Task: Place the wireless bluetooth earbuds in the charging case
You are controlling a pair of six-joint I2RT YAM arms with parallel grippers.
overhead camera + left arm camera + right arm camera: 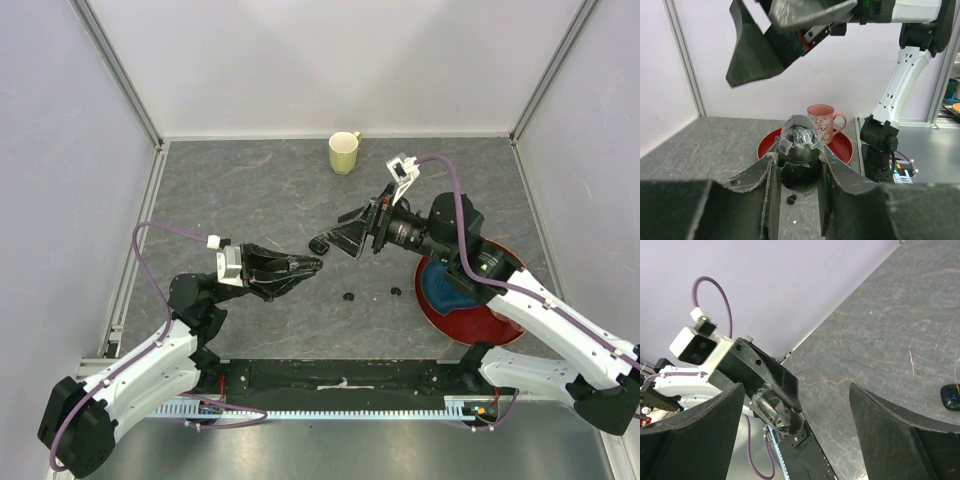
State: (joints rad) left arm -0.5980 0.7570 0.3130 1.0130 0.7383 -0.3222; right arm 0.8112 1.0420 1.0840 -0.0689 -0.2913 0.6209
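My left gripper (312,266) is shut on the charging case (800,172), a glossy black oval pod whose shiny lid (799,137) stands raised; it is held above the table. My right gripper (330,230) is open and empty, just right of and above the case; its fingers (760,50) hang over it in the left wrist view. Two tiny black earbuds (349,296) (396,292) lie on the table in front of both grippers. One earbud (791,199) shows on the table under the case. The right wrist view shows the case (782,415) between my spread fingers (700,435).
A yellow-green mug (344,152) stands at the back wall. A red plate (480,320) lies under my right arm; a pink mug (821,117) stands on it. A small black piece with a blue light (951,396) lies on the table.
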